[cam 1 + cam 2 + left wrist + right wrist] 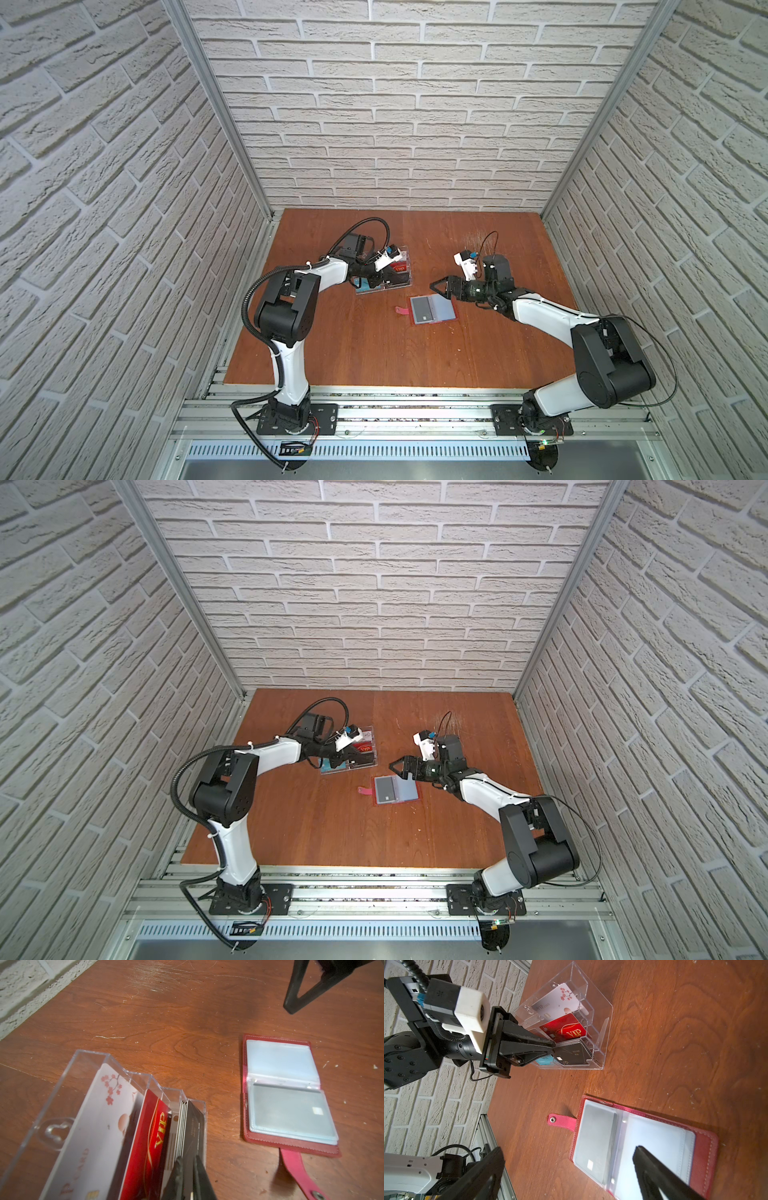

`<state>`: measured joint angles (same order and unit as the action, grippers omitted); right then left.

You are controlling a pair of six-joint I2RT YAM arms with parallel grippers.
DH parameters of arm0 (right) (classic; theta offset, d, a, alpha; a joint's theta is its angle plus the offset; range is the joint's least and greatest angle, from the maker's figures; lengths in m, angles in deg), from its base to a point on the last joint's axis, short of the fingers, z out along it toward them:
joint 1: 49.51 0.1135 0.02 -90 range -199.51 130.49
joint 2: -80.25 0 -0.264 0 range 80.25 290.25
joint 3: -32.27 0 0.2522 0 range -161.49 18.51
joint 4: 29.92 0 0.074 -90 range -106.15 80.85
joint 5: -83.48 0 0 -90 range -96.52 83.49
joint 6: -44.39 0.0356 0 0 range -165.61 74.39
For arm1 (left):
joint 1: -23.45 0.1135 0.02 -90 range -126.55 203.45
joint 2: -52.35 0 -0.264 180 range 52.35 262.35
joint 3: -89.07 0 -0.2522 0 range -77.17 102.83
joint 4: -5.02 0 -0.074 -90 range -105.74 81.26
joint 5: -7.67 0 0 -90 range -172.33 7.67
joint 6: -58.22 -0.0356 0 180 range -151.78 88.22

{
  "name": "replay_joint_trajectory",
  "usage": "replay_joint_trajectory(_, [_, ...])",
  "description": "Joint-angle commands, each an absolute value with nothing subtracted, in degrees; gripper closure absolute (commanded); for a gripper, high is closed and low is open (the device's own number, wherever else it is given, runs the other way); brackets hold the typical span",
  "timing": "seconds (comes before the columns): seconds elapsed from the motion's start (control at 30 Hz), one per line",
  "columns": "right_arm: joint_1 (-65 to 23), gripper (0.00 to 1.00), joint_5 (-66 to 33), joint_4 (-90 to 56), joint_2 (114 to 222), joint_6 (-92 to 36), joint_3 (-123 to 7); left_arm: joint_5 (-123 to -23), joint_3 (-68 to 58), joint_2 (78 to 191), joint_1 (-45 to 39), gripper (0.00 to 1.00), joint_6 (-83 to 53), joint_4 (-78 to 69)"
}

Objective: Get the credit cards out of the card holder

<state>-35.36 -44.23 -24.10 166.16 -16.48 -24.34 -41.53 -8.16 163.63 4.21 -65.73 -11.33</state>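
Left tool pinches a black card in the clear tray, beside a red card; right tool wide open, empty, over the open wallet

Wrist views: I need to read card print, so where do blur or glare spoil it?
Left wrist view: white blossom card and red VIP card smear near the lens; card holder sharper. Right wrist view: glare whitens its empty sleeve.
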Motion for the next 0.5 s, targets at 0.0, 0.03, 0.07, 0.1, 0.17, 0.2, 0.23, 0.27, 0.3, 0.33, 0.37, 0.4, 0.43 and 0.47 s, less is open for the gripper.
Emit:
replay_joint_trajectory(0.0, [-34.92,0.03,-45.54,-26.53,166.22,-16.6,-24.8,-41.84,-9.6,160.1,4.47,0.87,-63.9,-8.24])
replay_joint_trajectory(0.03, [-34.92,0.03,-45.46,-26.53,166.04,-16.61,-24.72,-41.73,-10.02,159.34,4.33,0.86,-63.12,-7.34])
replay_joint_trajectory(0.07, [-34.9,0.03,-45.37,-26.62,165.86,-16.6,-24.51,-41.86,-10.7,158.25,4.3,0.86,-62.23,-6.19])
replay_joint_trajectory(0.1, [-34.92,0.02,-45.23,-26.71,165.77,-16.52,-24.38,-42.34,-11.4,157.14,4.13,0.85,-61.52,-5.12])
replay_joint_trajectory(0.17, [-34.92,0.02,-45.25,-26.95,165.9,-16.33,-24.36,-43.4,-12.66,154.99,3.54,0.83,-60.81,-4.5])
replay_joint_trajectory(0.2, [-34.92,0.01,-45.29,-27.14,166.02,-16.26,-24.3,-44.14,-13.33,153.75,3.06,0.83,-60.72,-4.46])
replay_joint_trajectory(0.23, [-34.85,0.01,-45.19,-27.22,166.11,-16.09,-24.29,-44.95,-14.07,152.55,2.57,0.83,-60.49,-4.07])
replay_joint_trajectory(0.27, [-34.83,0.01,-45.08,-27.08,166.2,-16.01,-24.37,-45.88,-15.27,151.18,2.07,0.81,-60.14,-3.55])
replay_joint_trajectory(0.3, [-34.83,0.01,-44.8,-26.79,166.23,-16.03,-24.46,-46.89,-16.48,149.67,1.35,0.79,-59.95,-2.94])
replay_joint_trajectory(0.33, [-34.83,0.01,-44.43,-26.42,166.21,-16.08,-24.51,-48.08,-17.64,148.34,0.81,0.77,-59.75,-2.37])
replay_joint_trajectory(0.37, [-34.76,0.01,-43.87,-25.83,166.04,-16.24,-24.6,-49.65,-18.94,146.82,-0.06,0.75,-59.64,-1.79])
replay_joint_trajectory(0.4, [-34.65,0.01,-42.83,-24.74,165.88,-16.54,-24.72,-51.16,-20.09,145.42,-0.88,0.73,-59.55,-1.6])
replay_joint_trajectory(0.43, [-34.63,0.01,-41.68,-23.47,165.79,-16.88,-24.94,-52.25,-20.93,144.28,-1.59,0.71,-59.39,-1.68])
replay_joint_trajectory(0.47, [-34.55,0.01,-40.43,-21.71,165.77,-17.34,-25.45,-53.37,-21.81,142.79,-2.52,0.67,-59.13,-1.85])
